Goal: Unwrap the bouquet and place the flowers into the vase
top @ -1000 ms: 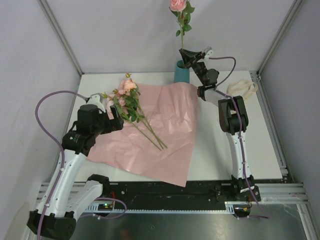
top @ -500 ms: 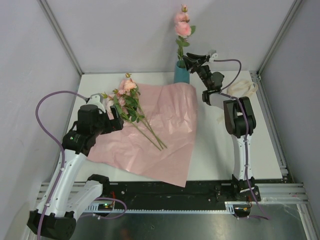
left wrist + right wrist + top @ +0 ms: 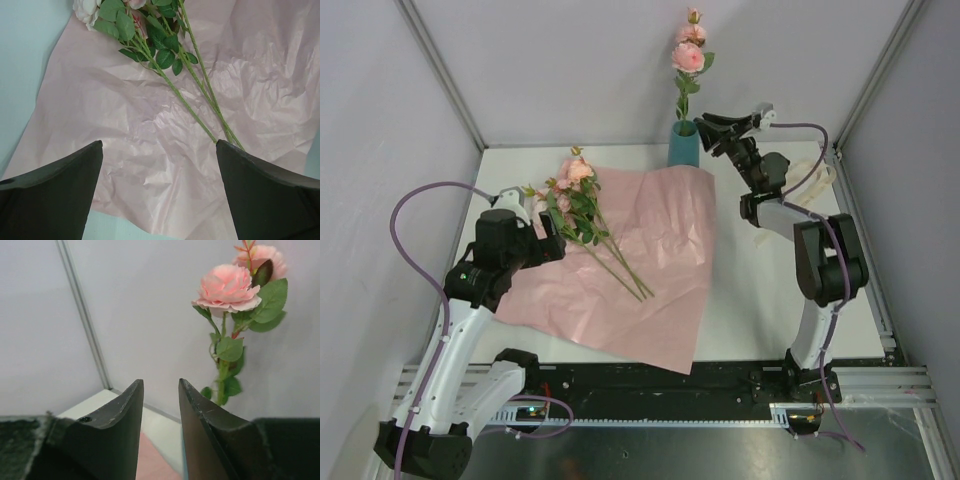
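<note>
My right gripper (image 3: 708,124) backed off vase (image 3: 683,147), jaws parted, empty: rose (image 3: 688,57) delivered. My left gripper (image 3: 159,145) gapes wide near remaining flowers (image 3: 582,212).

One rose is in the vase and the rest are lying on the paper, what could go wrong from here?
1. The right tool is open close beside the tall narrow teal vase, which holds one long-stemmed pink rose; a sideways swing might catch a leaf or tip the vase.
2. The loose pink roses lie with stems overlapping on the crinkled pink paper sheet; the open left tool may pinch paper along with stems, or drag several at once.
</note>
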{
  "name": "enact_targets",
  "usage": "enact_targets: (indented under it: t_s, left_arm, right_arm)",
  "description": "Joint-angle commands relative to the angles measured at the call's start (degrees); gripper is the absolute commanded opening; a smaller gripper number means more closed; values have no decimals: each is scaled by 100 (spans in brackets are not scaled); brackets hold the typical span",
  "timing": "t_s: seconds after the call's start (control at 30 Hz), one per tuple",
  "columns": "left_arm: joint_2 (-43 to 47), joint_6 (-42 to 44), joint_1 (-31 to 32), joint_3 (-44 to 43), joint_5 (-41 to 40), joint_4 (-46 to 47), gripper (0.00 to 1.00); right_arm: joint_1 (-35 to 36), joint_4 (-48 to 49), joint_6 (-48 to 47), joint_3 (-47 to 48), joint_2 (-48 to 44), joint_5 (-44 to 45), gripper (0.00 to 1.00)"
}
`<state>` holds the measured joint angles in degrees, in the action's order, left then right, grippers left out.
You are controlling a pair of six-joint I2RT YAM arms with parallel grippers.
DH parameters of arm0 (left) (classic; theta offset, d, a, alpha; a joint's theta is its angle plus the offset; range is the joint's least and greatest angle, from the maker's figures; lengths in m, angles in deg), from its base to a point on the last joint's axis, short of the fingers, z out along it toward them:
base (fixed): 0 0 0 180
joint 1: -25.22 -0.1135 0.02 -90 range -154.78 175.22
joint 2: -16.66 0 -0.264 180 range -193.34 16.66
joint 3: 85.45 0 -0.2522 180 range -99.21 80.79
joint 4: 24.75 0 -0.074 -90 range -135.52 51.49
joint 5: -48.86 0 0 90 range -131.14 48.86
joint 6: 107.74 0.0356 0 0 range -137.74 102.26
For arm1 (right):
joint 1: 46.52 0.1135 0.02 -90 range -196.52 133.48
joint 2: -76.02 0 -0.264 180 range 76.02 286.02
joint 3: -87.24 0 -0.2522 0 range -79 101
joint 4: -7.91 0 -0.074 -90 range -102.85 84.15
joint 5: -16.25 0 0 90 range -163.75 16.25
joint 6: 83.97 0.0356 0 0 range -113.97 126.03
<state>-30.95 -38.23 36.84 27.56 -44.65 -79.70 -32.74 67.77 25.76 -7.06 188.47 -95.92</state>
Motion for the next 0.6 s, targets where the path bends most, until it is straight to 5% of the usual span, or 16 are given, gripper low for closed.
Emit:
enact_targets:
  t_s: [0.0,0.33,0.57]
  left_arm:
    - [-1,90,11,-4,-142,134,100]
    - [126,98,-1,-5,-165,138,100]
    - [165,87,1,1,-198,144,99]
  right_arm:
    - [199,-1158,459,-278,-997,238,40]
    - [1185,-5047,1050,-321,-1530,801,41]
    - [1858,-5821,1222,-317,-1042,1055,34]
